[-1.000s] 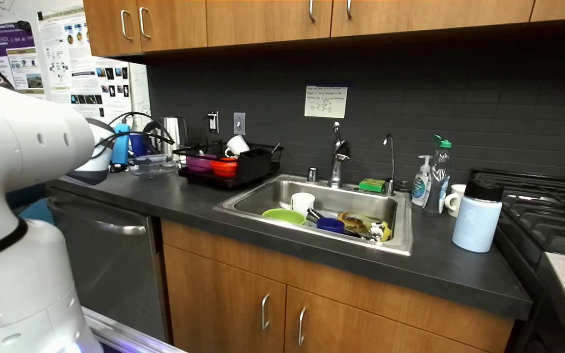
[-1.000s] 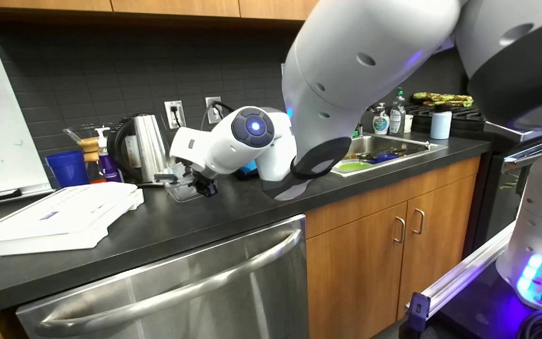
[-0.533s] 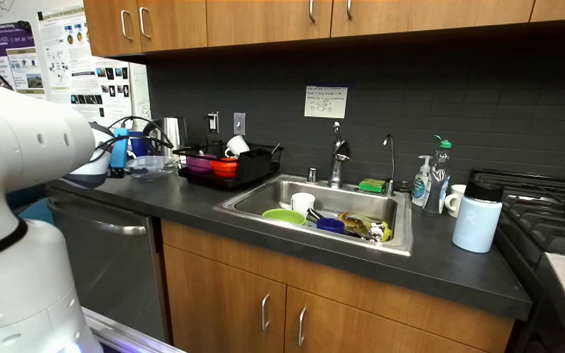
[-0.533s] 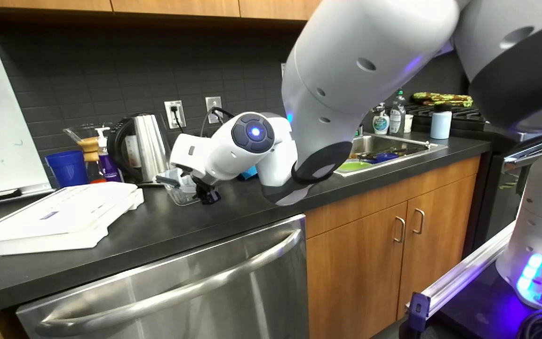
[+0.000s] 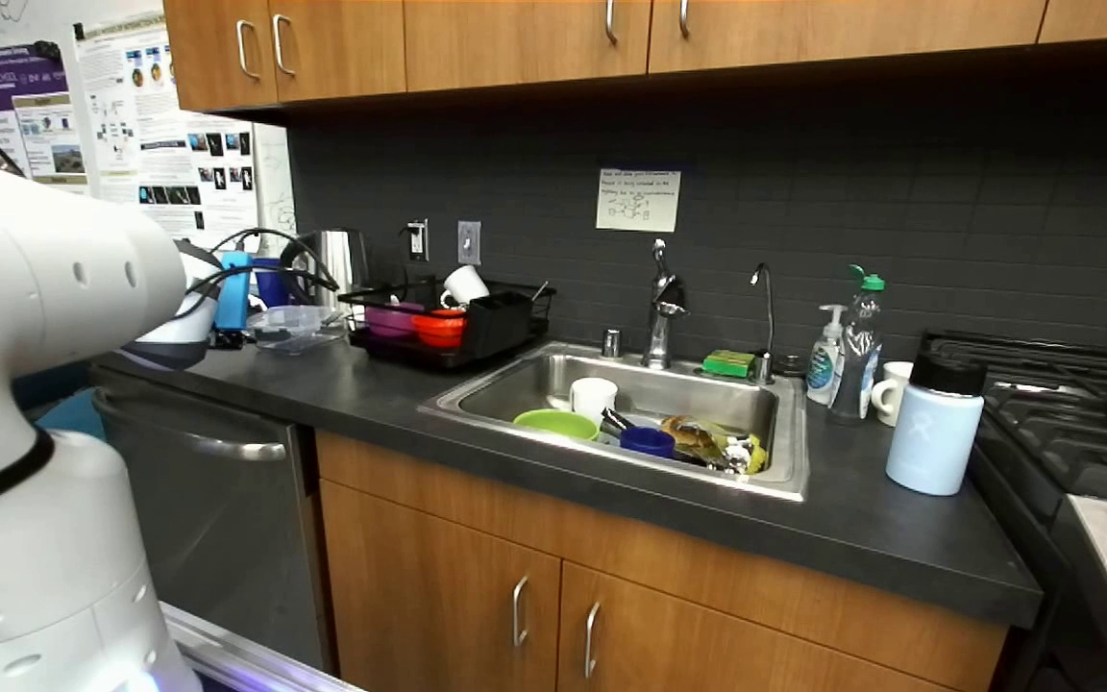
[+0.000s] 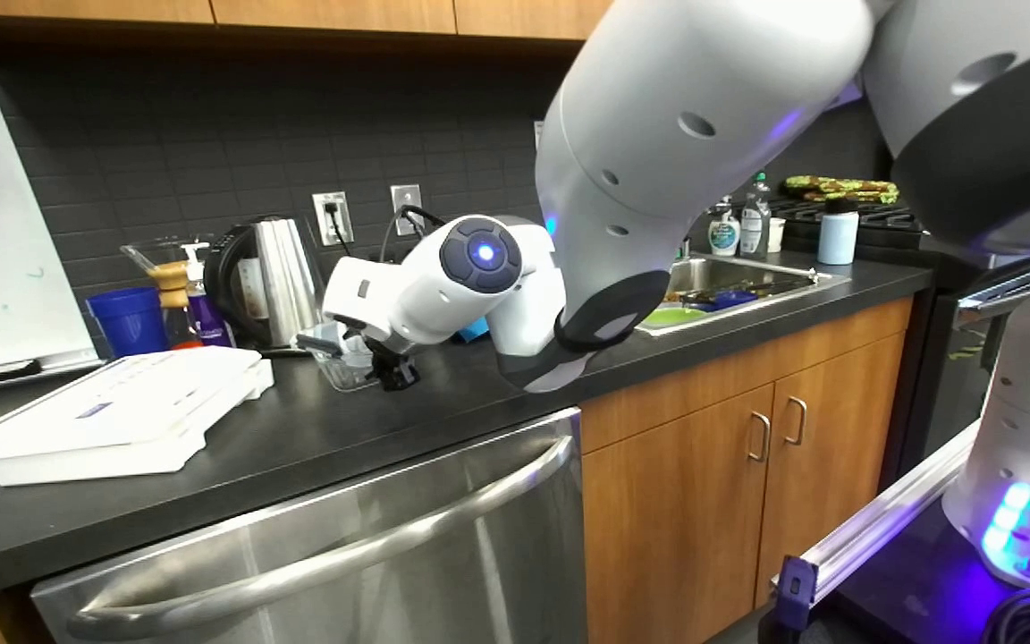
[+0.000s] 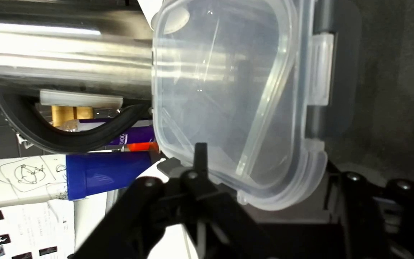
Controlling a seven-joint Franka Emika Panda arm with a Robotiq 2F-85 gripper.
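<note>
A clear plastic container stands on the dark counter by the kettle. It also shows in an exterior view and fills the middle of the wrist view. My gripper is low over the counter with its black fingers spread apart. In the wrist view the gripper has one finger at the container's near side, overlapping its edge. The other finger is to the right, with a gap to the container's rounded corner. The corner lies between the fingers. Whether either finger touches it is unclear. The arm hides the gripper in an exterior view.
A steel kettle stands behind the container. A blue cup, a purple bottle and a white box are farther left. A black dish rack stands between container and sink. Black cables loop near the wrist.
Over the first half second the wrist and gripper dipped slightly and the container shifted or tilted a little. Since then almost nothing has moved.
</note>
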